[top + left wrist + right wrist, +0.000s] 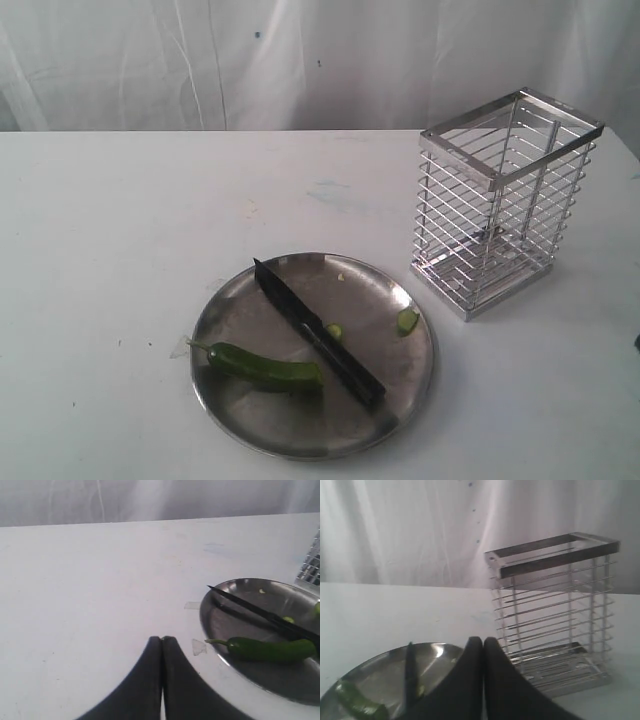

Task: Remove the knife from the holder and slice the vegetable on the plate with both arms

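The knife (318, 333) is lying flat across the plate (400, 420), tip toward the back rim and handle toward the front right. The chilli (262, 366) sits on the plate's front left, its cut end right up against the knife, with a couple of small green bits (407, 320) on the other side. The wire holder (505, 200) stands just beside the plate, upright. Left gripper (161, 640) has its fingers pressed together, holding nothing, well above the table. Right gripper (483, 641) is the same, closed and empty.
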Tool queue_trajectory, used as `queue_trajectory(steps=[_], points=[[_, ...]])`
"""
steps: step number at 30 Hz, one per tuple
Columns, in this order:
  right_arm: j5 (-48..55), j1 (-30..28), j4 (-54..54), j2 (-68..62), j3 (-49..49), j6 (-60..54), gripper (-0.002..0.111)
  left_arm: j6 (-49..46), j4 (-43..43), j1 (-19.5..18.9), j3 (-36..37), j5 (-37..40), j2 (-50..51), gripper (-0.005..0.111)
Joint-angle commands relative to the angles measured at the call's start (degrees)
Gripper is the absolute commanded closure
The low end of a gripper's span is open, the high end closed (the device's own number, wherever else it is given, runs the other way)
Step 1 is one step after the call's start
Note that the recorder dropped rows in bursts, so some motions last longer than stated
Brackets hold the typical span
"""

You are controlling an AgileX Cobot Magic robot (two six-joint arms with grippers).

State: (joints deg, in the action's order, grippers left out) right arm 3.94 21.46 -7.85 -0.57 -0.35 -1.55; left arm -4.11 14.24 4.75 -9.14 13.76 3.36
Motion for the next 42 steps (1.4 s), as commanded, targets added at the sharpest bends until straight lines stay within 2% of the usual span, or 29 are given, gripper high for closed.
queue_trajectory(steps=[1,4,9,11,14,20,24,28,42], points=[[-0.32,-7.93,-0.15,0.57,0.35,0.27,0.108,8.92,-5.56,0.01,7.63,-7.99,-3.36,0.107],[-0.19,-8.53,-0.15,0.57,0.35,0.27,0.108,13.46,-9.27,0.01,9.14,-12.49,-3.36,0.107],[-0.19,-11.45,-0.15,0.57,0.35,0.27,0.108,12.55,-8.68,0.01,9.14,-7.05,-3.36,0.107],[-0.19,-12.95,-0.15,0.57,0.35,0.27,0.108,8.85,-7.43,0.01,9.14,-4.98,-3.36,0.107],[-0.19,-13.26,-0.15,0.57,0.35,0.27,0.108,5.05,-6.43,0.01,9.14,-5.04,-3.36,0.107],[-0.19,-13.26,-0.15,0.57,0.35,0.27,0.108,4.92,-6.43,-0.08,9.14,-5.15,-3.36,0.107],[3.88,-13.23,-0.15,0.57,0.35,0.27,0.108,4.92,-6.43,-0.08,9.14,-5.15,-3.36,0.107],[18.88,-13.23,-0.15,0.57,0.35,0.77,0.108,4.92,-6.43,-0.08,9.14,-5.15,-3.36,0.107],[18.88,-13.23,-0.04,0.57,0.35,1.89,0.108,4.92,-6.43,-0.08,9.14,-5.15,-3.36,0.107]])
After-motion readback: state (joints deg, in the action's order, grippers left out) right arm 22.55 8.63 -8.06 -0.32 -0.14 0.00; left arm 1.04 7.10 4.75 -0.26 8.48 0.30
